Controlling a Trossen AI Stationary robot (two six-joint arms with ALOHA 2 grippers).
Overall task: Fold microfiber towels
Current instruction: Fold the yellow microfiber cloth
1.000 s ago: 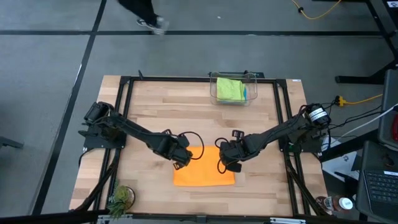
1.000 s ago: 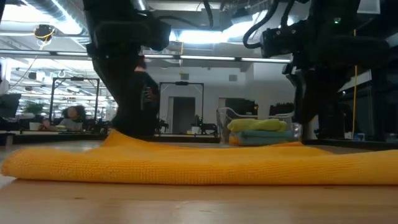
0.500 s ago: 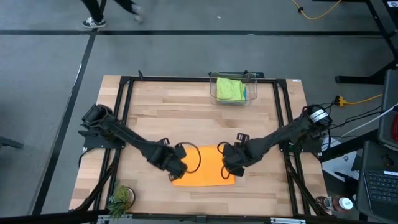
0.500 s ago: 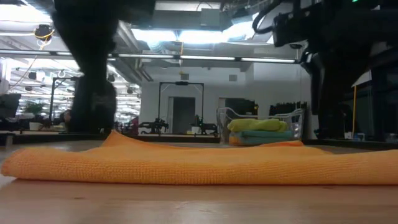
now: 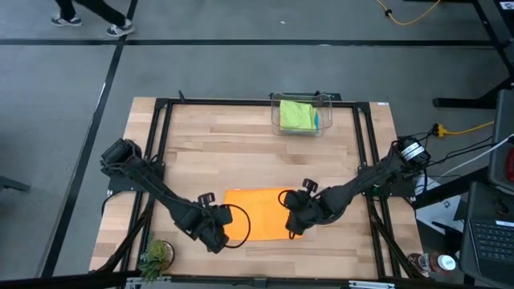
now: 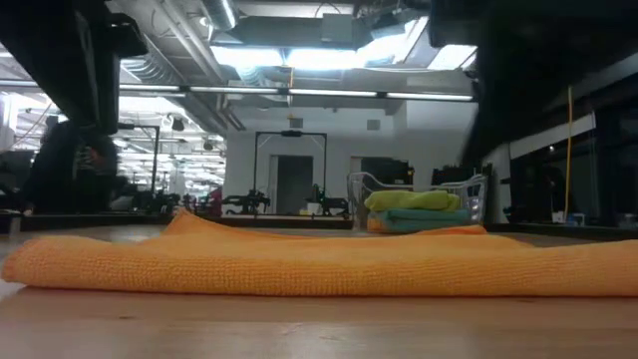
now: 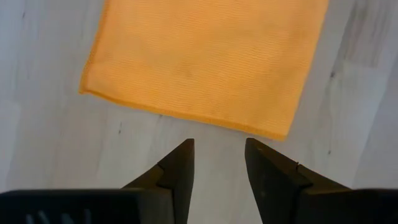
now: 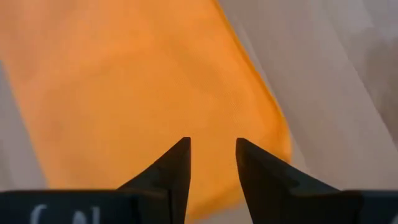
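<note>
**Here, both end effectors sit at the near corners of a folded orange towel**

Here the orange microfiber towel (image 5: 259, 214) lies flat on the wooden worktop (image 5: 209, 152), folded into a rectangle with its long side running left to right, toward the near edge of the worktop. In the low view it shows as a long, low orange band (image 6: 319, 264) with a small raised peak near its far left corner.

The left end effector (image 5: 215, 238) is low over the worktop just beside the towel's near left corner. Its wrist view shows the two dark fingers (image 7: 178, 169) parted by a narrow gap with nothing between them, over bare wood, and the towel's edge (image 7: 205, 62) just ahead of the tips.

The right end effector (image 5: 294, 225) is at the towel's near right corner. In its wrist view the fingers (image 8: 176, 165) are likewise narrowly parted and empty, and they hang over the orange cloth (image 8: 137, 93) close to its rounded corner.

At the far edge of the worktop, well apart from both arms, stands a clear plastic bin (image 5: 276, 112). It holds more towels: a lime green towel (image 5: 296, 115) on top and a teal-blue towel (image 5: 316, 119) peeking out beside it. The low view shows the green one (image 6: 412, 200) stacked on the teal one (image 6: 419, 218).

A small green plant (image 5: 156, 257) sits at the worktop's near left corner.
</note>
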